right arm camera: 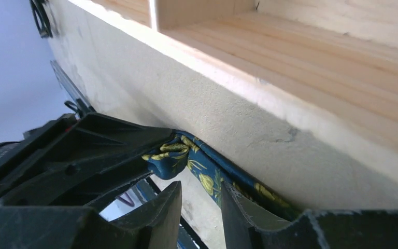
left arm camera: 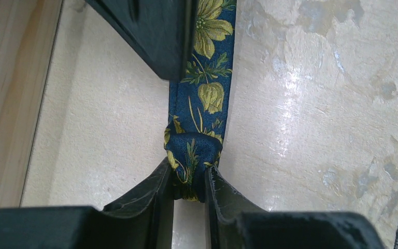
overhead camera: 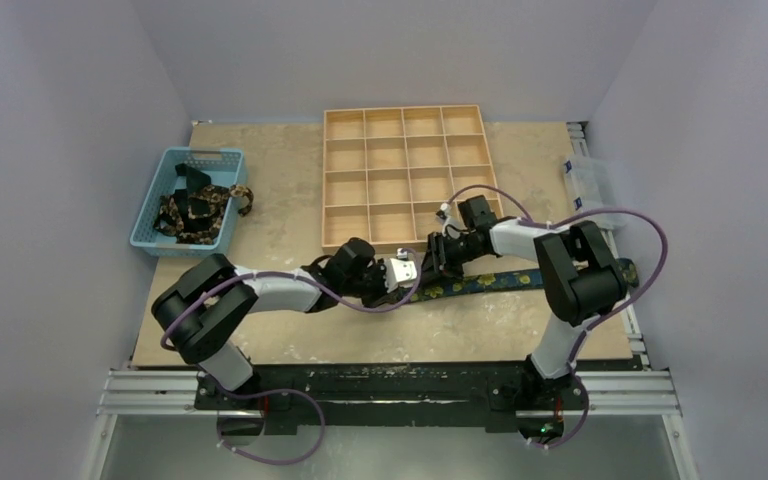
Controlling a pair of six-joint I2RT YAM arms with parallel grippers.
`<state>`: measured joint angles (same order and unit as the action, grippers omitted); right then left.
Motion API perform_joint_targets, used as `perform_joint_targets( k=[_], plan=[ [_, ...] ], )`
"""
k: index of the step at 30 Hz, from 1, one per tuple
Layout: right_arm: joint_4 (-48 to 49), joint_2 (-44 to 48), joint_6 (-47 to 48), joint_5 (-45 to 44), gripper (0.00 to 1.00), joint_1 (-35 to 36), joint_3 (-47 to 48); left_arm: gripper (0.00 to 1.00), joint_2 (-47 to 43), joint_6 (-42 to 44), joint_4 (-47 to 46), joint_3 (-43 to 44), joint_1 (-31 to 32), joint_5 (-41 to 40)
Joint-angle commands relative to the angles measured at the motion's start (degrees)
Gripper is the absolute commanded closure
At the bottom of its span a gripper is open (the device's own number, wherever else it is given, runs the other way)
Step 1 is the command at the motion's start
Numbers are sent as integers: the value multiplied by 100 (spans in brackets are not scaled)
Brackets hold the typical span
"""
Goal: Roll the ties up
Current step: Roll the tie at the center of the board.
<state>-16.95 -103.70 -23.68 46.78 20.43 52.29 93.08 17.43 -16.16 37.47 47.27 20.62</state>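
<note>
Far out to the left of the left hand, a blue basket (overhead camera: 206,156) sits on the bench (overhead camera: 280,200), and in it lies a tangle of ties (overhead camera: 195,208), dark with gold print. Now to the middle, where it all happens: the left hand (left arm camera: 188,174) is down low over the bench, just in front of the wooden tray (overhead camera: 384,190), and its fingers (left arm camera: 145,197) are clamped on the end of the tie (left arm camera: 202,93). Navy cloth, yellow flowers, and that end is folded over into a small bunched loop right at the fingertips. From that grip the tie runs straight away from the left hand, flat on the bench, and slips in at the right hand (right arm camera: 199,187), which faces the left one almost nose to nose. The right hand's fingers (right arm camera: 160,212) stand apart, right by the tie, with the cloth lying close against the far one. Out beyond the right hand the tie stretches along the bench, past the right arm's elbow and on towards the bench's right edge. The tray wall stands just beside both hands, running alongside the tie. Well off to the right of the right hand, near the bench's edge, sits a clear plastic box (overhead camera: 588,180).
</note>
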Motion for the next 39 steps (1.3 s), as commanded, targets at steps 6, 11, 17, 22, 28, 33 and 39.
perform_joint_targets(
  k=[6,11,17,22,28,33,39],
  plan=[
    [526,511,-946,-341,66,405,-101,86,-27,101,1480,462,-16,-254],
    [1222,575,-1441,-636,65,811,-345,85,6,-12,1447,483,-7,-278],
    [1638,518,-1687,-697,61,935,-552,84,77,-56,1396,497,2,-293],
    [1664,490,-1807,-737,66,978,-478,83,90,-16,1408,502,11,-271],
    [1706,307,-1737,-785,88,994,-303,77,88,-3,1334,446,11,-220],
    [919,139,-1165,-903,100,979,-308,50,-176,-108,603,27,2,-62],
    [675,-183,-850,-1184,100,936,-459,38,-352,-222,-260,-482,2,226]
  ],
)
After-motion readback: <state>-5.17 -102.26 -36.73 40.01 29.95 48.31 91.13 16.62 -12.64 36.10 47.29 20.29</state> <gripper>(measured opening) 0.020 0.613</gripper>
